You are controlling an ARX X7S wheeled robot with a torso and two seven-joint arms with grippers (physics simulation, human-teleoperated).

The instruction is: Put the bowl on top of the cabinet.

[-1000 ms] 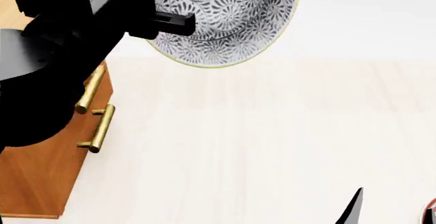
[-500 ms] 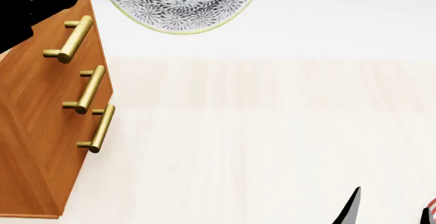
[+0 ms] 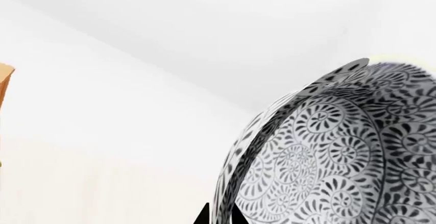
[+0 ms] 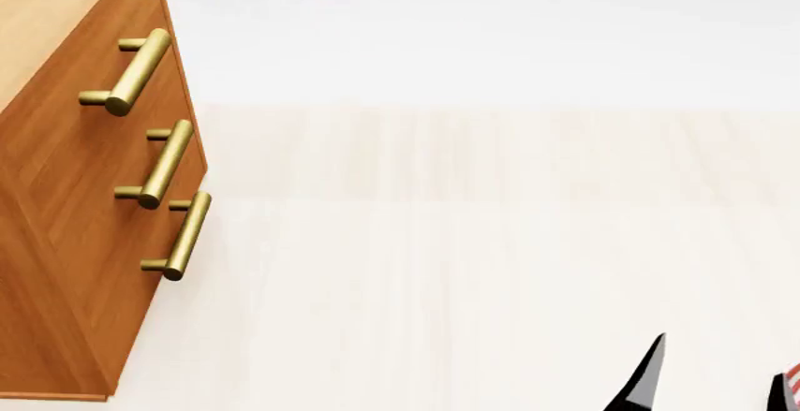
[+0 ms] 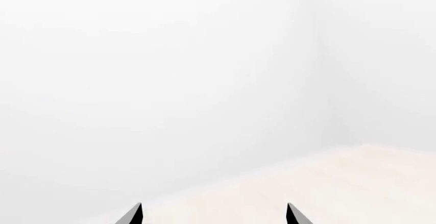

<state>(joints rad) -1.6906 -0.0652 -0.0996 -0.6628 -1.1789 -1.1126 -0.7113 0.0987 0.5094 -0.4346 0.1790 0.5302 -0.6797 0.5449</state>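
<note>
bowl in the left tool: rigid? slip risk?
The bowl looks rigid, ceramic-like, so probably stiff and breakable. Its wall appears smooth and curved, so it may slip or pivot in the left tool, which seems to pinch only the rim.

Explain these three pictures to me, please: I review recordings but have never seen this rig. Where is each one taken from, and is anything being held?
This is a simulated two-armed robot on wheels. One picture comes from a camera on its head, looking down at a pale floor. There you see the cabinet, orange-brown wood with brass handles; its top is bare where it shows. The other two come from cameras near each gripper. The left wrist view is filled by the bowl, patterned grey-black. It sits right against the left gripper, so it seems held, though the grip itself is barely visible. The right wrist view shows the right gripper, fingertips apart, holding nothing, facing white walls.
</note>
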